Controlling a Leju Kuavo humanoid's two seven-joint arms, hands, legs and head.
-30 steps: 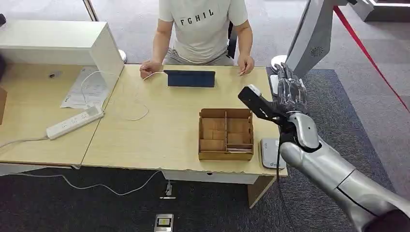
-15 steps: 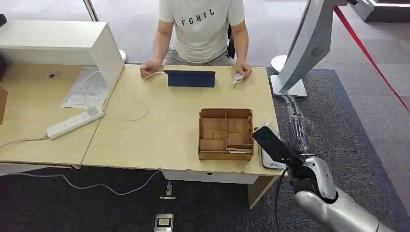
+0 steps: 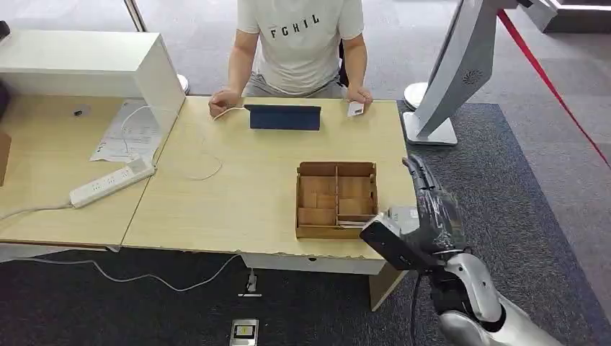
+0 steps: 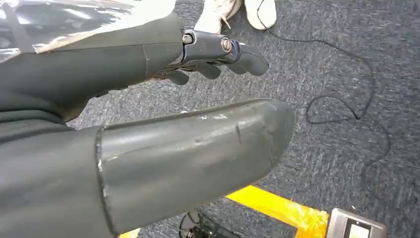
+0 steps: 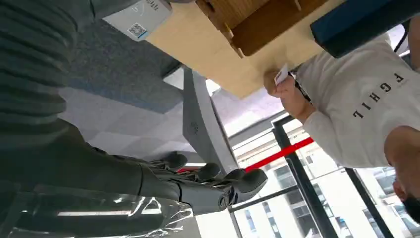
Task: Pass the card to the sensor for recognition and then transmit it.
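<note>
A small white card (image 3: 355, 109) is pinched in the hand of the person seated across the table, at the far edge; it also shows in the right wrist view, card (image 5: 281, 75). The white sensor (image 3: 400, 213) lies flat at the table's front right corner, partly hidden behind my right wrist, and its QR label shows on the sensor (image 5: 139, 16). My right hand (image 3: 431, 202) hangs beside that corner, off the table's right edge, fingers (image 5: 218, 184) stretched out and holding nothing. My left hand (image 4: 163, 54) hangs over the grey carpet, fingers extended and empty.
A cardboard divider box (image 3: 336, 200) stands just left of the sensor. A dark blue tablet (image 3: 284, 117) sits in front of the person. A white power strip (image 3: 112, 182), papers and a white cabinet (image 3: 86, 65) are at the left. A tall white stand (image 3: 450, 79) rises at the right.
My right arm has drawn back and down, from above the table's far right side to beside its front right corner. The person's hand now holds the card at the far edge.
</note>
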